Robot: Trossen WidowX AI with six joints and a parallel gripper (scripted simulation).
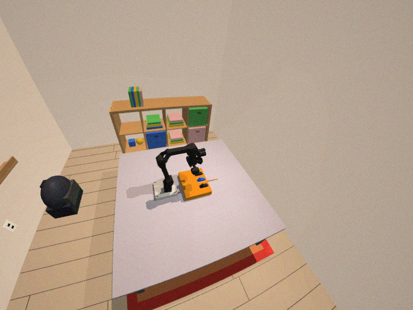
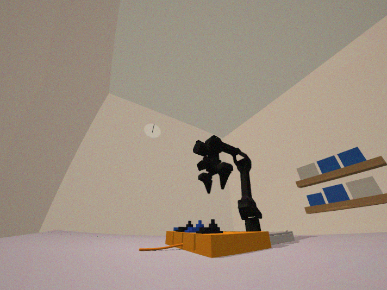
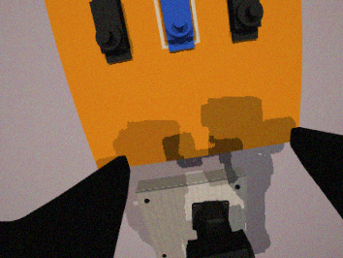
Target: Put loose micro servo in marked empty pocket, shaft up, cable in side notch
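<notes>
Fingers (image 2: 214, 183) spread wide, holding nothing, hanging high over the orange deck (image 3: 187, 96). Blue servo (image 3: 175, 15) seated in the white-outlined middle pocket, between two black servos, long axis toward the cable (image 2: 159, 247), well below and apart from the fingers. Nothing left but backing away.

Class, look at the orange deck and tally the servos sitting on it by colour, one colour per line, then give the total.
Black servos: 2
Blue servo: 1
Total: 3
</notes>
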